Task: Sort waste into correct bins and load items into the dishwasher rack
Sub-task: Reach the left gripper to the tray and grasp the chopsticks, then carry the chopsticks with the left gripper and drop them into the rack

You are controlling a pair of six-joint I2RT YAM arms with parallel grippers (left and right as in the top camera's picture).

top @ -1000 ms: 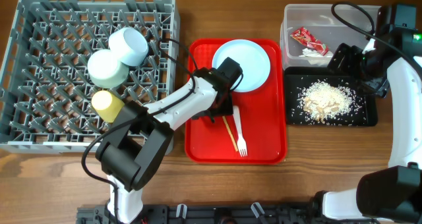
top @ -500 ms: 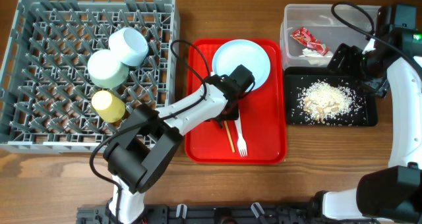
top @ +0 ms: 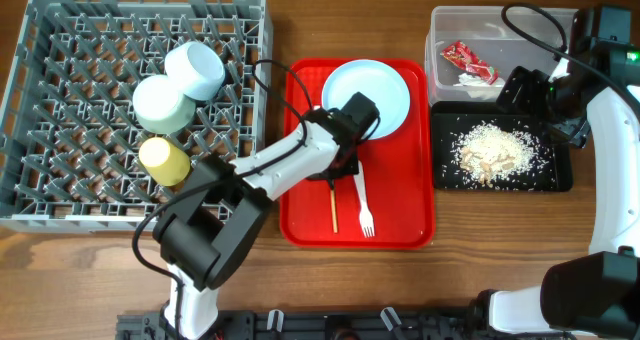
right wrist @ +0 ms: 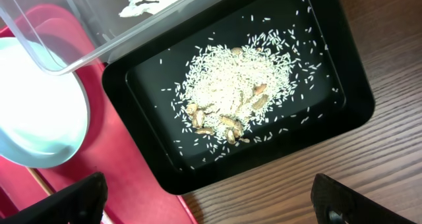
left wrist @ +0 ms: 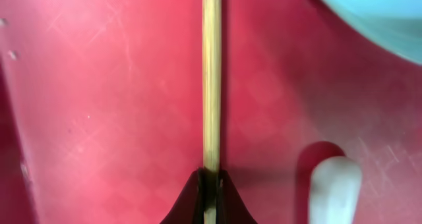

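- The wooden bench (top: 500, 260) carries everything.
- The grey rack (top: 60, 100) fills the left end of it. The blue bowl (top: 195, 70), the green bowl (top: 160, 102) and the yellow cup (top: 165, 160) sit in it on their sides, in a slanting row near its right wall.
- The red tray (top: 305, 210) lies just right of the rack, in the middle of the bench.
- The black tray (top: 500, 183) lies right of the red tray, with the clear tub (top: 440, 40) just behind it.
- The blue plate (top: 385, 95) lies flat in the far right corner of the red tray.
- A heap of rice crumbs (top: 492, 150) lies in the middle of the black tray, with stray grains around it.
- The right fingers (right wrist: 69, 199) hang over the black tray near the tub, spread wide and holding nothing.
- The left fingers (left wrist: 192, 199) are over the red tray just in front of the plate, pinched tight partway along the chopstick (top: 333, 208).
- The white fork (top: 363, 205) lies on the red tray just right of the chopstick, prongs toward the near edge.
- The chopstick runs straight through the fingers toward the near edge of the red tray; whether it touches the tray I cannot tell.
- The red wrapper (top: 470, 62) lies in the tub.
- The white paper scrap (top: 470, 80) lies beside it in the tub.
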